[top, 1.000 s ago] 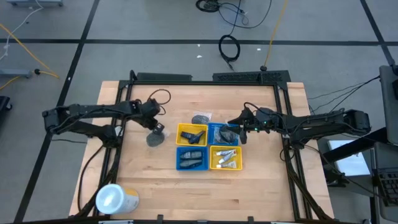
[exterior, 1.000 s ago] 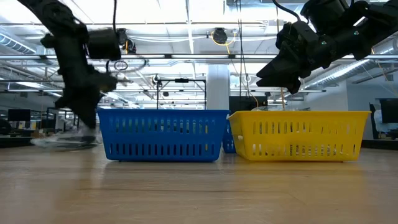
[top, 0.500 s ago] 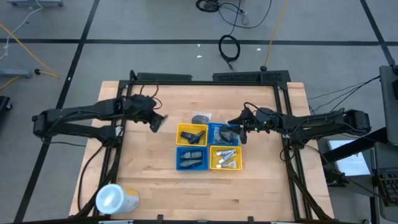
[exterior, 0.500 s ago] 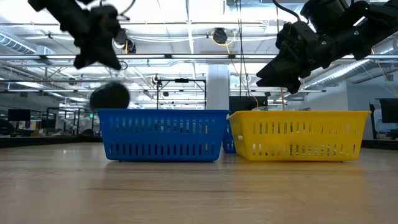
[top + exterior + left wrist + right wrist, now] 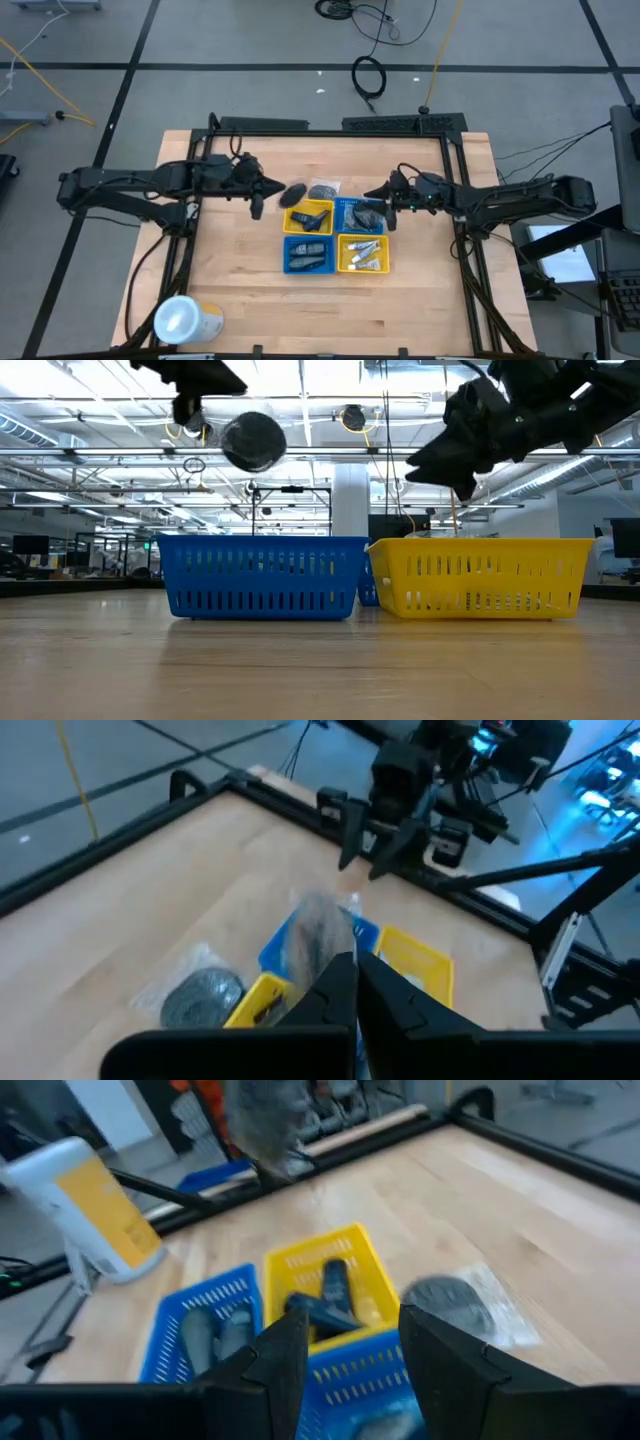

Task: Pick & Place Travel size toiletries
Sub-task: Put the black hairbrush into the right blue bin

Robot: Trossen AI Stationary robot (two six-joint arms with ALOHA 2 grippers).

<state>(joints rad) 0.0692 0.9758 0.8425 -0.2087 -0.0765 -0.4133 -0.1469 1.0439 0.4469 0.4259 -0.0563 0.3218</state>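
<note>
- Step in hand: carrying one wrapped grey round (image 5: 296, 192) to the trays (image 5: 336, 236); it hangs off the desk (image 5: 420, 310), just short of the yellow back tray.
- My left claw (image 5: 262, 190) is pinched together on its wrapper; the round dangles at the tips.
- Next move, in my judgement: advance over the proper tray, lower, release.
- My right claw (image 5: 378, 194) waits over the blue back tray, fingers apart, empty.
- A second round (image 5: 322, 190) lies on the desk behind the trays.
</note>
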